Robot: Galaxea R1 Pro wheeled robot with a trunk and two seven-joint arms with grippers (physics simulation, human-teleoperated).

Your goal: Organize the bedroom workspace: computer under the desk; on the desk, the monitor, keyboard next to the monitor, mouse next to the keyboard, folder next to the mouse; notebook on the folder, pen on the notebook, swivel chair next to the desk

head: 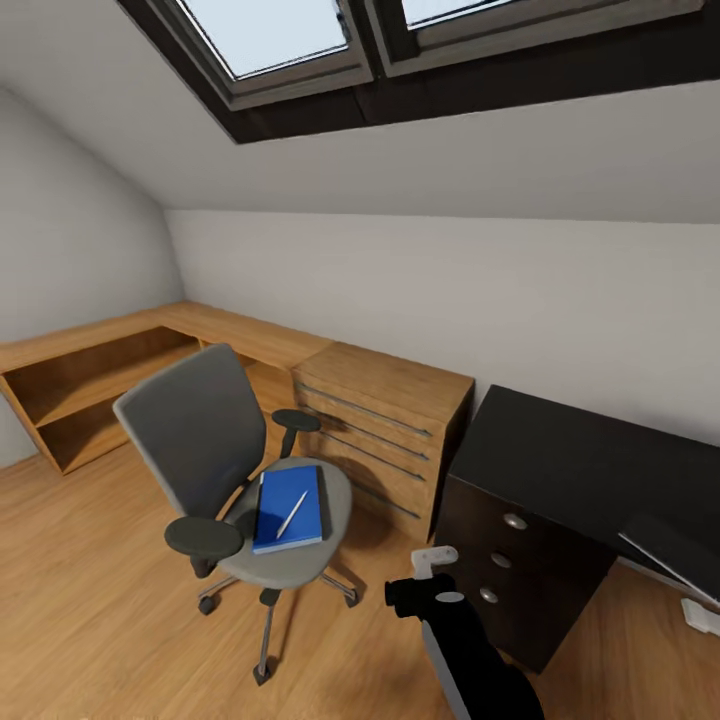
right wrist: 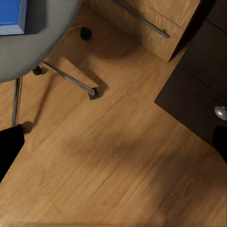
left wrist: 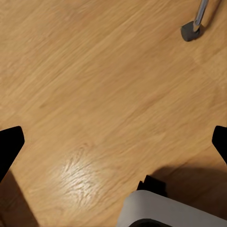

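Nearest to us, our right arm hung low over the wooden floor, its gripper pointing down beside the black drawer unit at the near end of the desk. In the right wrist view the finger tips sat far out at the two sides of the frame with only bare floor between them, so we judged that claw released, wide open and holding nothing. The left gripper looked the same in its own view: dark tips spread wide above floorboards, empty, touching nothing, with one chair caster beyond. A little farther off stood the swivel chair, apart from the desk, in front of the light oak chest of drawers. The blue folder lay flat on the seat, toward its front edge, and the pen lay slantwise on the folder's cover. We could not make out the notebook, mouse or computer. At the desk's right end a dark tilted slab leaned, perhaps the monitor or keyboard; we could not tell which. We judged the step in hand to be the approach to the chair for the folder. The next move would call for rolling closer, bringing an open claw to the folder's edge, and minding the loose pen, which could roll off if the folder tipped. Beyond lay the low oak shelving along the wall.
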